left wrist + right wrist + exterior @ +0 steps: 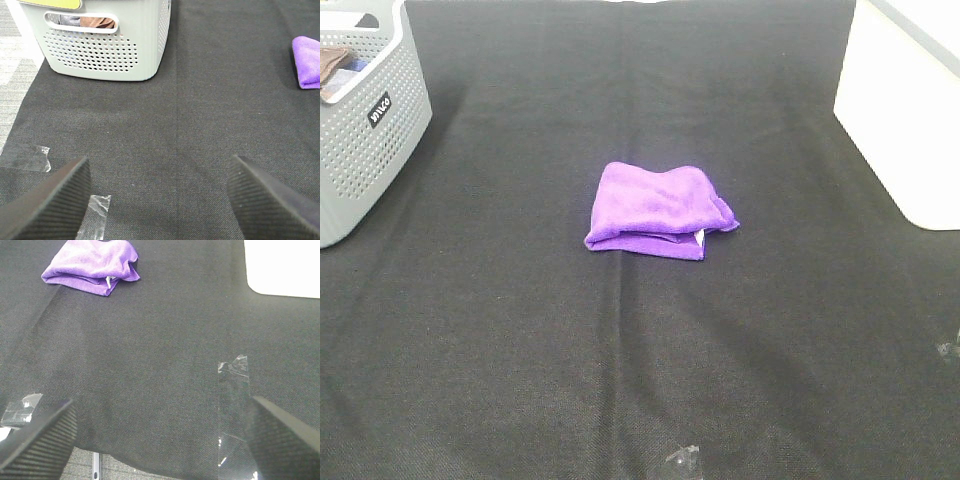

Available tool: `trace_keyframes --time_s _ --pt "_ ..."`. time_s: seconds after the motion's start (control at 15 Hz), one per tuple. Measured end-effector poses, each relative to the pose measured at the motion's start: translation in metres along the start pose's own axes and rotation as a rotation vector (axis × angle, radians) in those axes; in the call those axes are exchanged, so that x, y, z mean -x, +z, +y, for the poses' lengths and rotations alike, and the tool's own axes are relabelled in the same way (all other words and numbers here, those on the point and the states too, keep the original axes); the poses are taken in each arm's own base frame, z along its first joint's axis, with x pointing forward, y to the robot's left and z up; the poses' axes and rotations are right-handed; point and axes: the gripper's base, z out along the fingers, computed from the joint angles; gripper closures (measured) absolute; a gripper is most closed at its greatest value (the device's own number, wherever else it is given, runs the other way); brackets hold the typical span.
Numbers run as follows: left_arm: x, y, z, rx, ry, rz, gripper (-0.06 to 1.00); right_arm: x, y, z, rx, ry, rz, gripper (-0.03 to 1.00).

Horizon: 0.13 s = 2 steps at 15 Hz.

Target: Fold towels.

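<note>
The purple towel lies folded into a small bundle in the middle of the black table cloth, its white tag showing at the near right corner. It also shows in the right wrist view and partly in the left wrist view. My left gripper is open and empty, well above the table's front left, far from the towel. My right gripper is open and empty near the front right edge. Neither gripper shows in the high view.
A grey perforated basket with cloths inside stands at the back left, also in the left wrist view. A white box stands at the back right. Clear tape pieces stick to the cloth near the front edge.
</note>
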Motion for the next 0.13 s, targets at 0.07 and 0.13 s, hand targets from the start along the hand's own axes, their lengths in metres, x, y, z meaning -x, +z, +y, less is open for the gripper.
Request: trace_keyframes --time_s 0.07,0.13 --pt "0.0 0.0 0.0 0.0 0.0 0.0 0.24 0.0 0.0 0.0 0.0 0.0 0.0 0.11" --pt "0.0 0.0 0.0 0.0 0.0 0.0 0.24 0.0 0.0 0.0 0.0 0.0 0.0 0.11"
